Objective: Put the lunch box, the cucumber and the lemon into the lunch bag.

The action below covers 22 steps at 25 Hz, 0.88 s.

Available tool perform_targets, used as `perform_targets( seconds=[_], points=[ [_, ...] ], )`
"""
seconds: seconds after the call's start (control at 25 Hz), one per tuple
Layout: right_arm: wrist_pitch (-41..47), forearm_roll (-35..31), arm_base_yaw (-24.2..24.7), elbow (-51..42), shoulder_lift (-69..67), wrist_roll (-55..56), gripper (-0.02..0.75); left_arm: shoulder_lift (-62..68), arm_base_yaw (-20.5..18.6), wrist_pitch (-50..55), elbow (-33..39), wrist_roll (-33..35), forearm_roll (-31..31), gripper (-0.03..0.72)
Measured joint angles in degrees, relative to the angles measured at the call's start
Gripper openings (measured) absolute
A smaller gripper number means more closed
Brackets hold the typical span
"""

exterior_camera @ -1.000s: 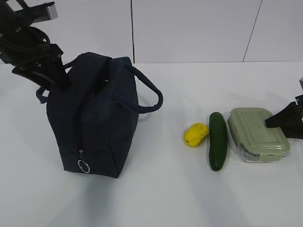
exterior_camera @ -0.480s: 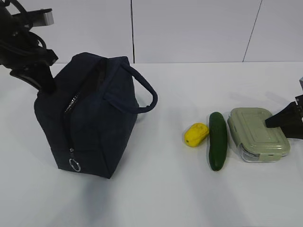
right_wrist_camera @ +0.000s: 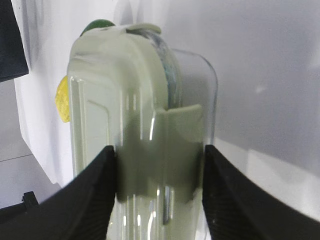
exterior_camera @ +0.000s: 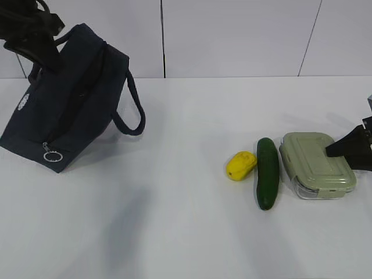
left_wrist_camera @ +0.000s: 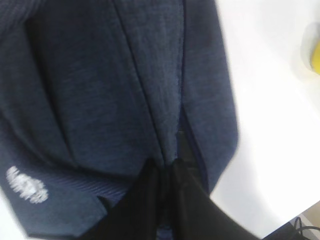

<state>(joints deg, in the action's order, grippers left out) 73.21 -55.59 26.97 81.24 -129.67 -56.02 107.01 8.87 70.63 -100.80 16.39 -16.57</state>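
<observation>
exterior view has the left tool (exterior_camera: 43, 49) up at the worktop's far left corner, pinched together on the top of the lunch bag (exterior_camera: 70, 99), which hangs tilted with its lower corner near the worktop (exterior_camera: 186, 232). the zipper's ring pull (exterior_camera: 52, 156) dangles at the low end and one loop handle (exterior_camera: 131, 107) droops to the side. whether anything is inside the bag cannot be told. toward the right edge lie the lemon (exterior_camera: 240, 165), the cucumber (exterior_camera: 267, 172) just beside it, and the lunch box (exterior_camera: 317, 165) with its sage lid on. the right tool (exterior_camera: 349, 150) grips the box's right side. left wrist view adds the bag's white logo (left_wrist_camera: 26, 184) and the fold of fabric gripped. right wrist view shows the dark fingers (right_wrist_camera: 95, 195) spread apart on either side of the box's lid tab.
</observation>
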Motion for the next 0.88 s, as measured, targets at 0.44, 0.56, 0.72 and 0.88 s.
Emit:
perform_targets(
  seconds=[0.44,0.56,0.72,0.88],
  points=[
    [0.0,-0.2,0.0,0.0,0.0,-0.2,0.377,4.1,2.5,0.0,0.0,-0.3,-0.1,0.008],
    [0.0,-0.5,0.0,0.0,0.0,-0.2,0.373,4.3,2.5,0.0,0.0,-0.3,-0.1,0.008],
    [-0.3,-1.2,0.0,0.0,0.0,-0.2,0.372,4.3,2.5,0.0,0.0,-0.3,0.1,0.008],
    [-1.1,-2.6,0.0,0.0,0.0,-0.2,0.361,4.3,2.5,0.0,0.0,-0.3,0.4,0.008]
  ],
)
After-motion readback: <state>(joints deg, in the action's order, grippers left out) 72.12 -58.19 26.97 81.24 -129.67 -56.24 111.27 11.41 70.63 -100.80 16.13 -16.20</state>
